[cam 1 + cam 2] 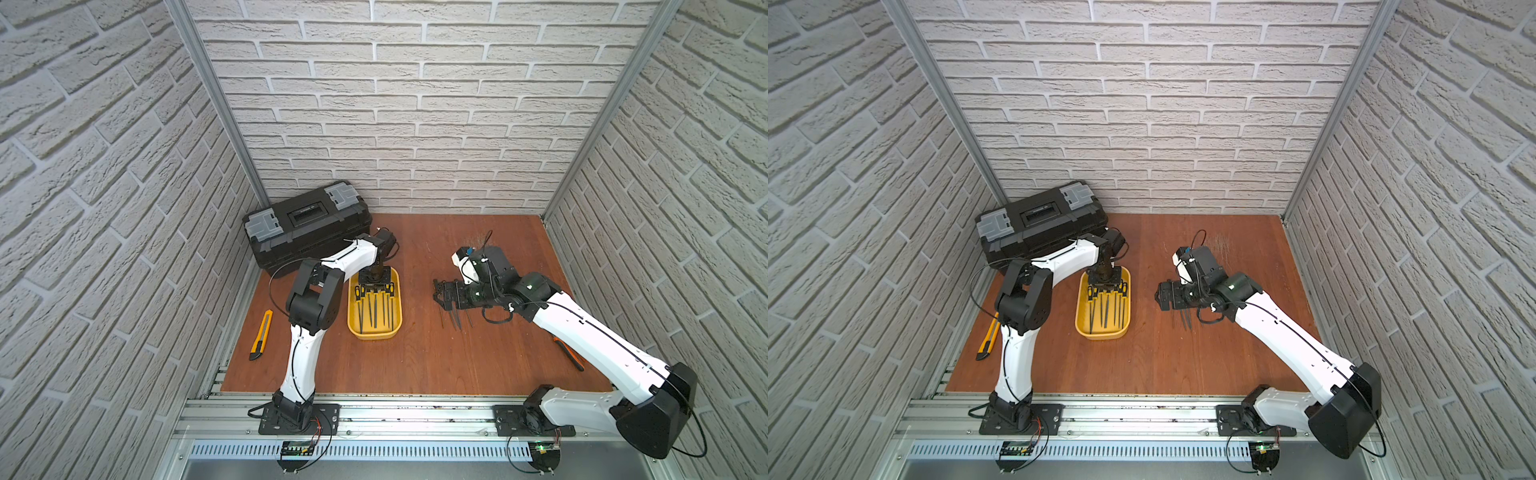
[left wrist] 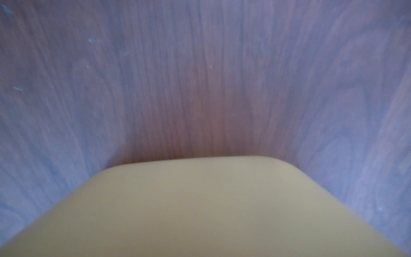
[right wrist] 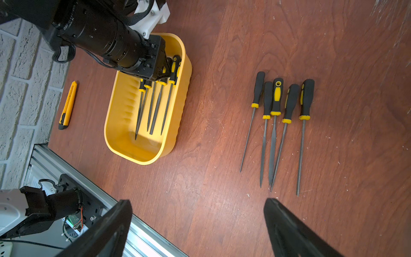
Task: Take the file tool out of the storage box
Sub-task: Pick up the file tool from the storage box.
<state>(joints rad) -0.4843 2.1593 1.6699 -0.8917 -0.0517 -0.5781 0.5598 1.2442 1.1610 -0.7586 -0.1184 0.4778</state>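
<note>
Reaching down into the storage box (image 3: 124,153), the left gripper (image 3: 165,75) sits at the handle end of the files (image 3: 156,111) that lie side by side inside, their tips pointing away from it. Its jaws are drawn together among the black-and-yellow handles. Most likely one handle is pinched between them, but the gripper's own body hides the contact, so I cannot tell which file, if any, is caught. Nothing looks lifted: the shafts in the box appear to lie flat on its floor. The left wrist view gives only a blur of the box's yellow wall (image 2: 200,211) close under the camera, with bare table beyond.

The right gripper (image 3: 198,201) hangs spread wide and empty. A row of five files (image 3: 274,133) lies on the table (image 3: 211,173) just ahead of its fingertips, well apart from the box. Judging by that row, roughly half the job looks done: five files are out and about seven remain. What is left for this one is the lift clear of the rim and the set-down outside the box.
</note>
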